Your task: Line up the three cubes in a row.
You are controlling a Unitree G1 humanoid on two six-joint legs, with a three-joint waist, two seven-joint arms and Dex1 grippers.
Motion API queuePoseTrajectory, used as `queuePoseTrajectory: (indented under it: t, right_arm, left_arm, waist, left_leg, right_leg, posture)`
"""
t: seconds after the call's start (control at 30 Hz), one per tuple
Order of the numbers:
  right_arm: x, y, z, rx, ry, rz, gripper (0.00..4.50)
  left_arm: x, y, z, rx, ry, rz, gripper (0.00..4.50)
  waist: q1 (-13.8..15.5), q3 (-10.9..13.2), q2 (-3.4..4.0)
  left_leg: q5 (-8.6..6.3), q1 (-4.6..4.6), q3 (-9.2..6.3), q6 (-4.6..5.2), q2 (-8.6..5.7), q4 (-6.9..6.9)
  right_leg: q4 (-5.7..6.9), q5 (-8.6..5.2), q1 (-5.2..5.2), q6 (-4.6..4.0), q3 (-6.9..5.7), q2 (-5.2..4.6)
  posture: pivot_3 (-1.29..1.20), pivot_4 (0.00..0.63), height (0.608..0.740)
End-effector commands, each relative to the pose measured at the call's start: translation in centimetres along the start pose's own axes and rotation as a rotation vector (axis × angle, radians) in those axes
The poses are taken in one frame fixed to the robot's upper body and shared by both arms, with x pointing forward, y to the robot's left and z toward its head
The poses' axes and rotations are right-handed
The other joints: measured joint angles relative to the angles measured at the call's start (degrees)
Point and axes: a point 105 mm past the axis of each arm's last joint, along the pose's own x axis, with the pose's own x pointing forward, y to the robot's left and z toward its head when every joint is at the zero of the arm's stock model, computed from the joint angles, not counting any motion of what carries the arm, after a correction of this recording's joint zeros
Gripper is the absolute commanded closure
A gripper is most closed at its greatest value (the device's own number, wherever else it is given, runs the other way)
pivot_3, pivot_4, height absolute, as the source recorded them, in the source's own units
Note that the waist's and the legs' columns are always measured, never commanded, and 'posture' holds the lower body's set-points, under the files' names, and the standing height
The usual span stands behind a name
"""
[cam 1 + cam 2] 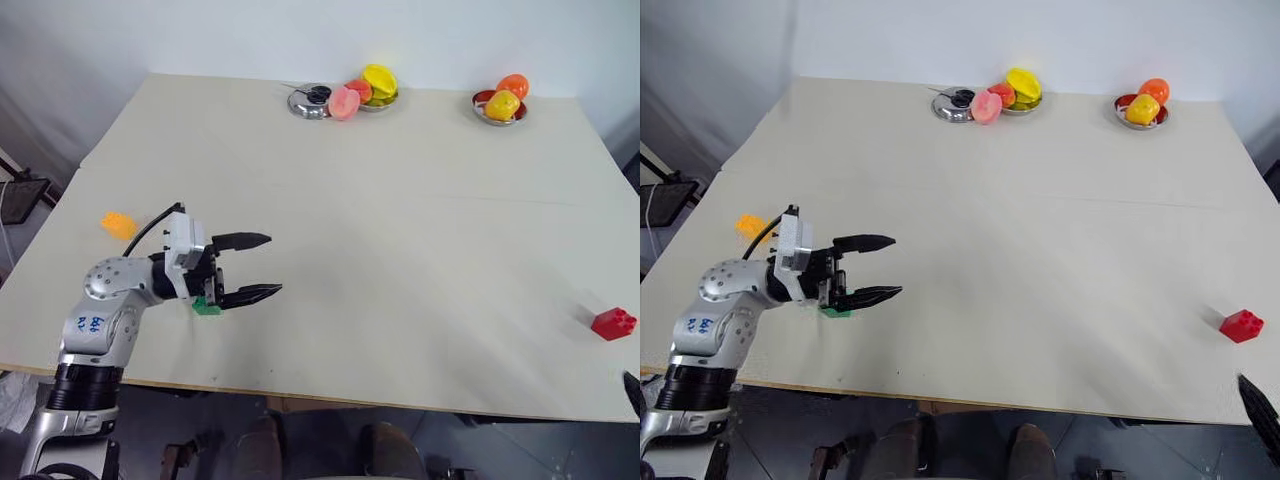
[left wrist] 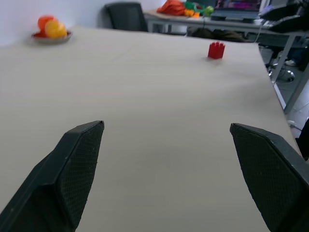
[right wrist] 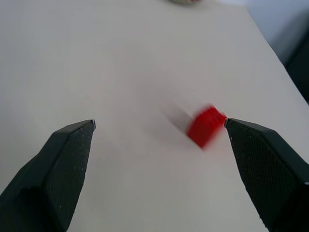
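Observation:
An orange-yellow cube (image 1: 118, 224) lies near the table's left edge. The green cube (image 1: 207, 307) sits at the front left, partly hidden under my left gripper (image 1: 272, 265). That gripper is open and empty, held level and pointing right across the table. The red cube (image 1: 613, 323) rests far off at the front right; in the left wrist view the red cube (image 2: 216, 50) shows well beyond the open left gripper (image 2: 166, 125). My right gripper (image 3: 159, 122) is open with nothing in it, and the red cube (image 3: 206, 126) lies on the table ahead of it, near one fingertip.
At the back of the table (image 1: 400, 260) stand a metal bowl of toy fruits (image 1: 378, 85), a small metal dish (image 1: 308, 100) with a pink fruit (image 1: 343, 102) beside it, and another fruit bowl (image 1: 503, 103). The red cube lies close to the table's right edge.

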Motion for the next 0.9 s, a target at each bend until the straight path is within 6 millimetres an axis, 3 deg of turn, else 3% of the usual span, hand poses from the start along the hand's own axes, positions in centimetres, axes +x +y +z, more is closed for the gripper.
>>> queuePoseTrajectory:
  t: [0.03,0.13,0.27,0.4,0.57,0.9]
  right_arm:
    - [-1.6,-1.6,0.3,0.021,0.022,-0.093,0.0]
    - [-1.1,-2.1,0.2,0.013,0.085,-0.108,0.0]
    - [2.4,-1.7,1.5,-0.076,0.177,0.038,0.0]
    - [7.0,-5.0,3.1,-0.241,0.288,0.088,0.0]
    - [9.3,-6.1,2.7,-0.265,0.416,0.249,0.0]
    - [12.2,-7.4,2.1,-0.369,0.628,0.446,0.0]
  left_arm:
    - [0.4,-0.7,1.5,0.028,-0.054,-0.003,0.09]
    - [0.4,-1.2,1.2,-0.007,-0.05,0.005,0.09]
    - [0.5,-2.2,0.5,-0.044,-0.019,-0.013,0.09]
    - [0.9,-1.8,0.8,-0.013,-0.031,0.01,0.09]
    - [1.1,-1.7,1.0,-0.005,-0.036,0.016,0.09]
    - [0.6,-1.9,1.3,-0.002,-0.025,0.023,0.09]
  waist:
    - [-0.2,0.0,0.01]
    - [-0.5,0.0,0.05]
    - [-1.0,0.0,0.07]
    - [-0.9,0.0,0.08]
    - [0.9,0.0,0.09]
    - [-0.2,0.0,0.09]
  left_leg:
    - [0.0,0.0,0.0,0.0,0.0,0.0]
    - [0.0,0.01,-0.01,0.0,0.01,0.01]
    - [-0.08,0.02,0.0,0.15,0.01,0.05]
    - [-0.07,0.04,0.02,0.19,0.01,0.18]
    - [0.07,-0.04,-0.04,0.06,-0.01,0.08]
    - [-0.03,-0.08,0.09,0.17,-0.1,0.32]
  right_leg:
    - [0.01,0.0,0.0,0.0,0.0,0.0]
    - [0.01,0.0,0.0,0.0,0.01,0.0]
    - [0.02,0.0,0.01,0.0,0.07,-0.01]
    - [0.03,0.03,0.06,-0.02,0.09,-0.01]
    - [-0.06,0.03,0.04,-0.01,-0.02,0.01]
    - [-0.13,0.08,0.08,0.11,0.05,-0.08]
  posture:
    - [0.0,0.15,0.74]
    - [0.0,0.15,0.74]
    - [0.0,0.15,0.74]
    - [0.0,0.15,0.74]
    - [0.0,0.15,0.74]
    - [0.0,0.15,0.74]
